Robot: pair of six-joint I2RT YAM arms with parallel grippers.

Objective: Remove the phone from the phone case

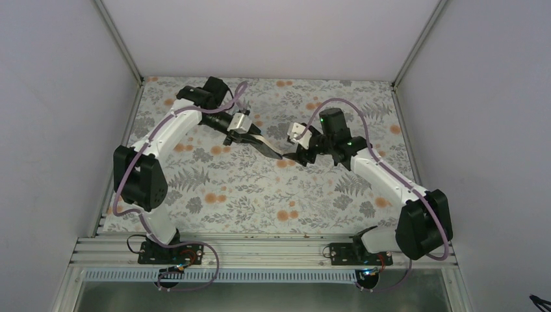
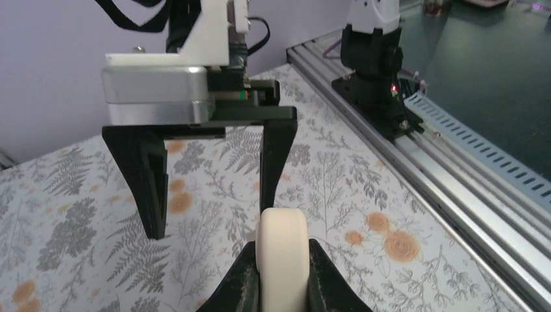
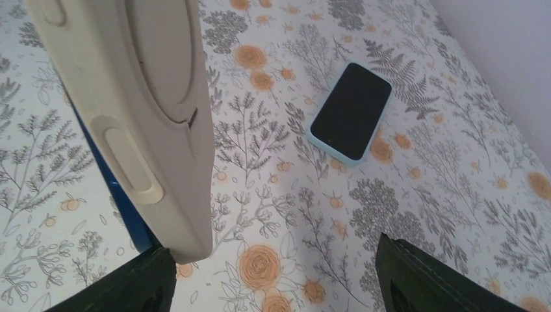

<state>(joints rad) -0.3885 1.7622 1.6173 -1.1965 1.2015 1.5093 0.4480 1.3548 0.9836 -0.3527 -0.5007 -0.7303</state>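
Cream phone case (image 2: 281,240) stands edge-up, clamped in the left end effector (image 2: 282,281). Right end effector (image 3: 279,283) hangs released just beside the case, and the phone (image 3: 351,110) lies flat on the bench (image 3: 455,169) beyond the case.

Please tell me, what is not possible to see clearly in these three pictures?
- Left wrist view: the cream case is cut by the bottom edge, and the left pincer, shut on it, covers its sides; whether anything is inside cannot be judged.
- Right wrist view: the case runs off the top edge; the blue thing behind it is mostly hidden.
- Top view: the light-blue-edged phone does not show; the held case is too small.
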